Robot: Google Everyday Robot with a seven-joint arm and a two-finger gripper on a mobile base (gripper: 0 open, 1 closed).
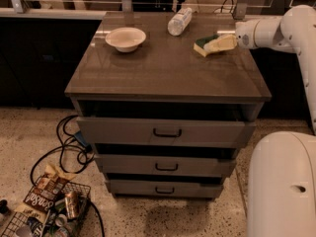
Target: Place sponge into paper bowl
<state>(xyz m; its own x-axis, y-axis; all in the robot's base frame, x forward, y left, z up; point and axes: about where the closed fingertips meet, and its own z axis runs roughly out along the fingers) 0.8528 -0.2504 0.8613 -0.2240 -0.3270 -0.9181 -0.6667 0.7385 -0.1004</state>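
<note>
The sponge (201, 44), pale yellow with a dark green top, lies at the right rear of the cabinet top (163, 73). My gripper (220, 43) reaches in from the right on a white arm and sits right against the sponge, covering its right half. The paper bowl (125, 37), cream and empty, stands upright at the left rear of the top, well to the left of the sponge and gripper.
A clear plastic bottle (179, 21) lies on its side at the rear, between bowl and sponge. The cabinet has three slightly open drawers (165, 132). Cables (69, 147) and a wire basket of snacks and cans (47, 211) lie on the floor at left. My white arm (281, 186) fills the lower right.
</note>
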